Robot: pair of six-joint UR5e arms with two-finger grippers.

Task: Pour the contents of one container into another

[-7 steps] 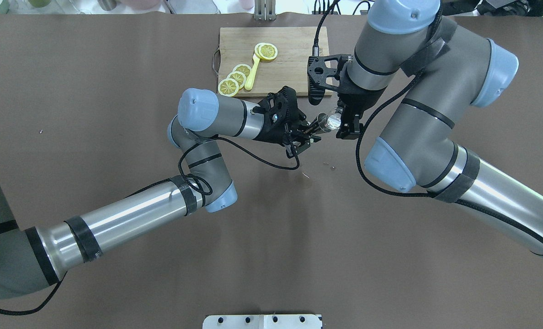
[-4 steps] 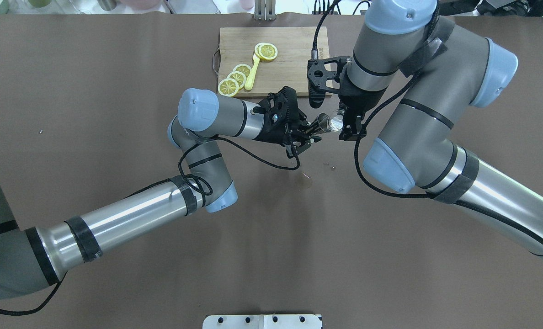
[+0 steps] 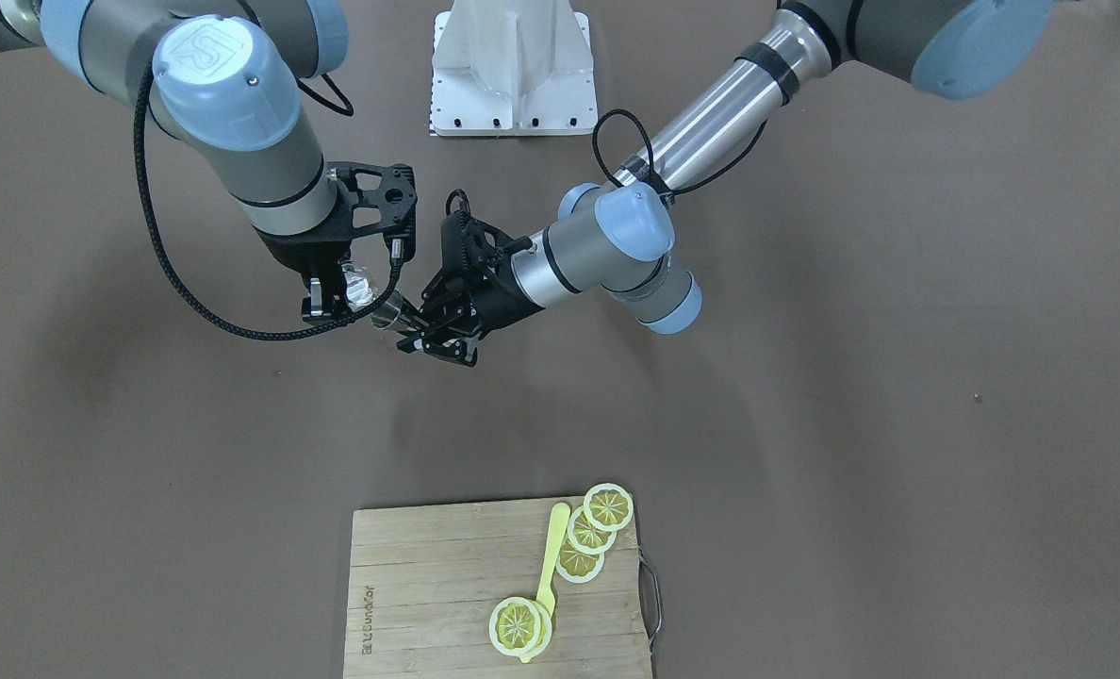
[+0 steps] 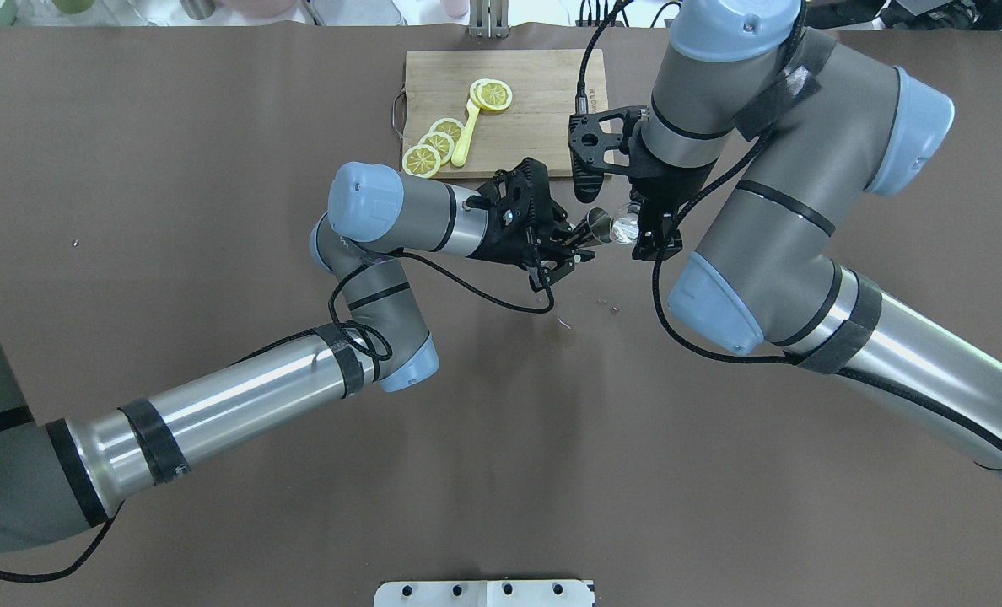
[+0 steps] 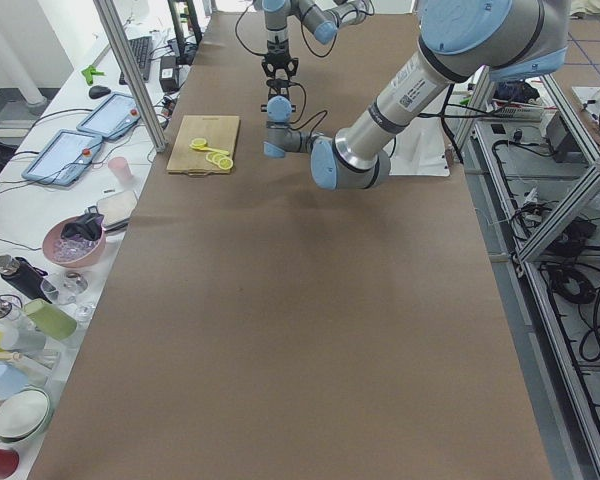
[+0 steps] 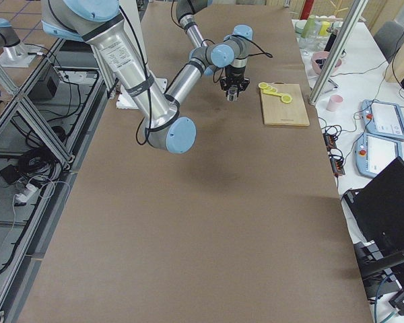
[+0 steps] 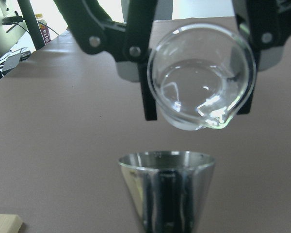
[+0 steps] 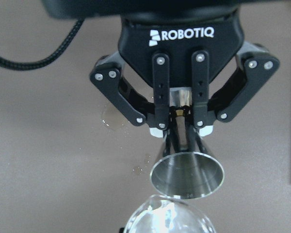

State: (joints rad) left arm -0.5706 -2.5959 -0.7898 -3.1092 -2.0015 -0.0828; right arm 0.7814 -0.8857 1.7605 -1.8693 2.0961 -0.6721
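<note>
The steel jigger (image 4: 595,226) is held off the table by its narrow waist, with my left gripper (image 4: 575,244) shut on it; the right wrist view shows its open mouth (image 8: 186,175) and the left gripper (image 8: 179,127) behind. My right gripper (image 4: 651,233) is shut on the clear glass cup (image 4: 624,226), which is tipped with its spout toward the jigger. In the left wrist view the cup (image 7: 201,77) hangs just above and beyond the jigger's rim (image 7: 167,160), with a little clear liquid inside. The two are close but apart.
A wooden cutting board (image 4: 535,84) with lemon slices (image 4: 433,145) and a yellow spoon (image 4: 465,135) lies beyond the grippers. Small droplets (image 4: 607,305) and a wet patch (image 4: 562,334) mark the brown table below them. A white base plate (image 4: 484,593) sits at the near edge.
My right gripper has shifted slightly and turned the glass cup further over toward the jigger. The left arm and the jigger have hardly moved.
</note>
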